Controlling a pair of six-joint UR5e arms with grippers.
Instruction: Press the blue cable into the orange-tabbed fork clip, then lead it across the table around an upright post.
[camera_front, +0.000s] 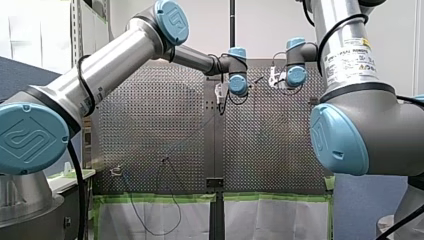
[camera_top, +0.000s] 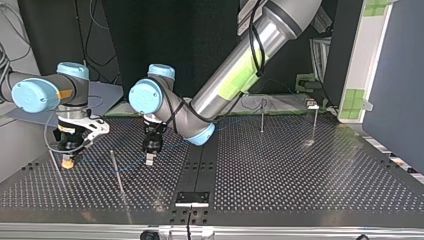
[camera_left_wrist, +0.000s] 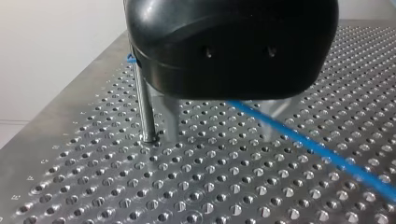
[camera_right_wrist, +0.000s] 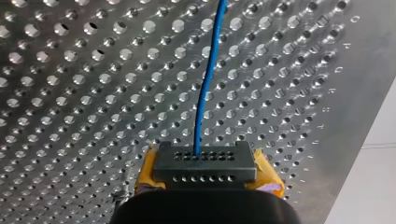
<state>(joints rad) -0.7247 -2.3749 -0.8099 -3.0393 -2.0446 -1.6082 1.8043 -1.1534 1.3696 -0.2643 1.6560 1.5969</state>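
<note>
Cable (camera_right_wrist: 205, 93), thin blue, pinched between my right yellow-padded fingers (camera_right_wrist: 266, 175); my left metal fingers (camera_left_wrist: 171, 119) spread beside slim shiny post (camera_left_wrist: 145, 107)

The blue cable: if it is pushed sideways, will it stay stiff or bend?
Probably it bends: the blue cable is thin and curves gently ahead of my right gripper. Being so thin, it is likely light. Pushed, it would likely buckle, not slide as one piece.
</note>
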